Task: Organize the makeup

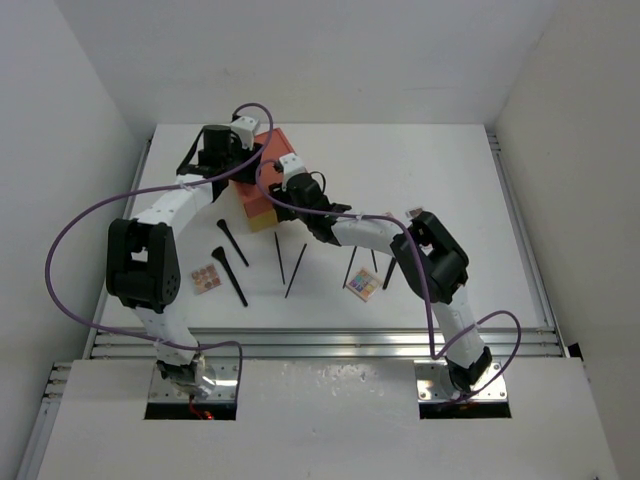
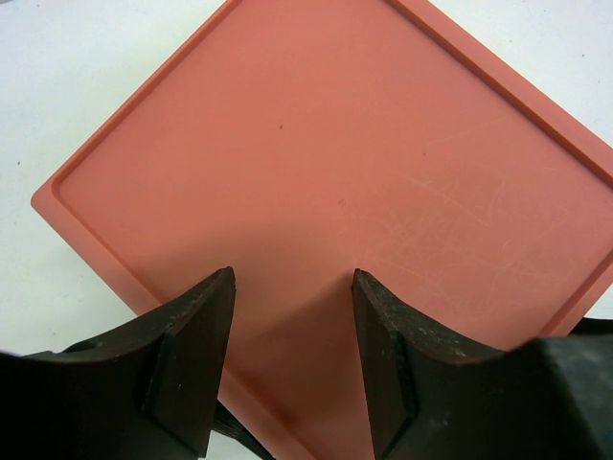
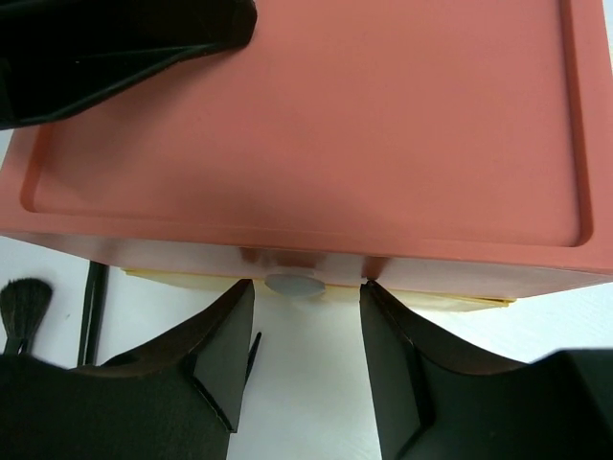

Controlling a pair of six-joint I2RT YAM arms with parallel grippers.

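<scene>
Several thin black brushes lie on the white table, among them one [image 1: 232,243], another [image 1: 280,258] and a third [image 1: 350,266]. A pink-brown palette [image 1: 206,278] lies at the left and a multicoloured palette [image 1: 362,285] at the right. My left gripper [image 2: 292,287] is open and empty, just above the orange lid of the drawer box [image 2: 335,172]. My right gripper [image 3: 306,292] is open at the box's front, its jaws on either side of the grey round drawer knob [image 3: 295,284], not closed on it.
The orange-and-yellow drawer box [image 1: 265,185] stands at the back left of the table, with its yellow drawer front [image 3: 172,276] shut or nearly shut. A brush head [image 3: 21,307] lies left of my right gripper. The left gripper's finger [image 3: 115,43] reaches over the lid.
</scene>
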